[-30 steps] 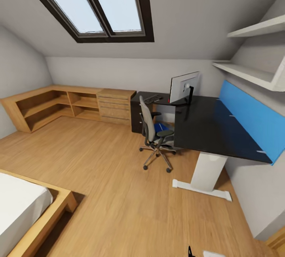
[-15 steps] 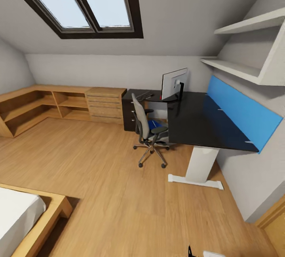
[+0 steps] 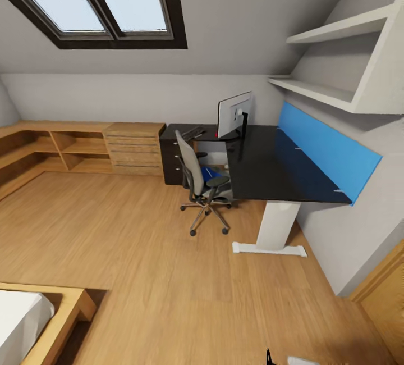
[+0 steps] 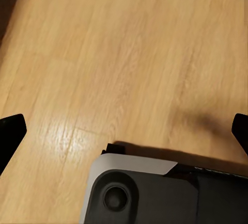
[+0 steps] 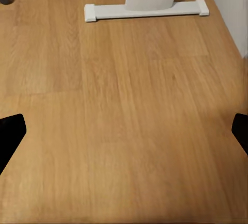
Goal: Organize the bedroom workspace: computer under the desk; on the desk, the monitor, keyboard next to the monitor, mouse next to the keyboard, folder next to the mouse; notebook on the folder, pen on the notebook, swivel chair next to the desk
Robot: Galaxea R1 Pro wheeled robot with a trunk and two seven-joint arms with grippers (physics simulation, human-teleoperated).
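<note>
Two grippers spread wide, empty: left point(image 4: 124, 131), right point(image 5: 124, 133). Approach step, I judge. Desk point(image 3: 269, 168) centre right; monitor point(image 3: 233, 114), keyboard point(image 3: 193, 131) on it; chair point(image 3: 199, 182) beside; folder point(image 3: 210, 173) on seat. Next: drive closer, reach folder.

— Where is the monitor point(image 3: 234, 114) seen?
— Upright on the black desk point(image 3: 269, 168), beside the keyboard point(image 3: 193, 132).
— And the folder point(image 3: 211, 173)?
— Blue is glimpsed on the grey swivel chair point(image 3: 197, 177).

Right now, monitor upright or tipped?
Upright. In the head view the monitor stands on its stand on the black desk, white back toward the camera.
</note>
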